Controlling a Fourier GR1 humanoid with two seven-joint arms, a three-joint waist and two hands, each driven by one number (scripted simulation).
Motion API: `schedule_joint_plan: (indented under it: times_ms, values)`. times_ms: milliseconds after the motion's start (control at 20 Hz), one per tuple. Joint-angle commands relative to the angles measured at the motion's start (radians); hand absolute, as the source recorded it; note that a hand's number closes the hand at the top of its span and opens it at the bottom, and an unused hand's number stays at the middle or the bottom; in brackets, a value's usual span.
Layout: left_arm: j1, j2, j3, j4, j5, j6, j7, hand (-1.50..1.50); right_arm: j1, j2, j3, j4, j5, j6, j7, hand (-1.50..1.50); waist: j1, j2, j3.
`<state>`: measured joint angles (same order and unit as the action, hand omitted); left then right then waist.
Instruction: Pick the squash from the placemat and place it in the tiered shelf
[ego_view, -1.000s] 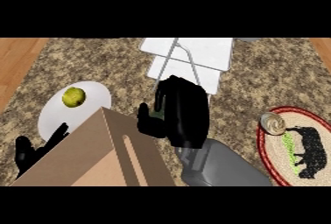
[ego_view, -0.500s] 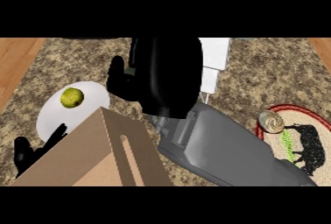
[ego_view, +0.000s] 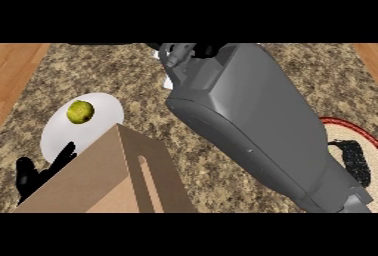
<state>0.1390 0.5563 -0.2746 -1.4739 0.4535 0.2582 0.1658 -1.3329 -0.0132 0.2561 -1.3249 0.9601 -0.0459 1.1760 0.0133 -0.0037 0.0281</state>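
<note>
My right forearm (ego_view: 258, 125) fills the middle of the head view, running from the lower right up to the top edge. Only the base of the right hand (ego_view: 203, 48) shows there, and what it holds is hidden. No squash is visible. Just part of the red-rimmed placemat (ego_view: 353, 131) shows at the right, past the forearm. A small white sliver of the tiered shelf (ego_view: 168, 83) peeks out left of the wrist. My left hand (ego_view: 33, 172) rests open at the lower left, fingers up, beside the cardboard box.
A white plate (ego_view: 55, 135) with a yellow-green fruit (ego_view: 80, 111) lies at the left on the speckled counter. A brown cardboard box (ego_view: 111, 175) stands at the lower left. Wooden floor shows beyond the counter's left and right edges.
The right arm has risen and reached further up the view, so the hand has left at the top edge. The forearm now covers the shelf and most of the placemat. The left hand has not moved.
</note>
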Motion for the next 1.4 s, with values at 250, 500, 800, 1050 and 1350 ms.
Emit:
schedule_joint_plan:
  times_ms: [250, 500, 800, 1050, 1350]
  values:
    - [-0.102, -0.029, 0.022, 0.004, 0.068, -0.014, 0.030, 0.00, -0.120, -0.040, -0.189, 0.219, -0.052, 0.078, -0.015, 1.50, -0.009, 0.009, -0.029]
    - [-0.107, -0.056, -0.019, 0.050, 0.062, 0.006, -0.007, 0.00, -0.129, -0.067, -0.219, 0.323, -0.060, 0.083, -0.108, 1.50, -0.012, 0.013, -0.030]
    - [-0.154, -0.034, -0.024, 0.056, 0.091, 0.014, 0.019, 0.00, -0.125, -0.077, -0.229, 0.421, -0.032, 0.026, -0.179, 1.50, -0.011, 0.014, -0.030]
    - [-0.120, -0.071, -0.084, 0.061, 0.058, 0.065, -0.035, 0.00, -0.135, -0.093, -0.250, 0.489, -0.023, -0.018, -0.242, 1.50, -0.003, 0.014, -0.030]
    - [-0.196, -0.027, -0.064, 0.101, 0.112, 0.028, -0.002, 0.00, -0.129, -0.092, -0.262, 0.564, -0.011, -0.109, -0.325, 1.50, -0.008, 0.019, -0.030]
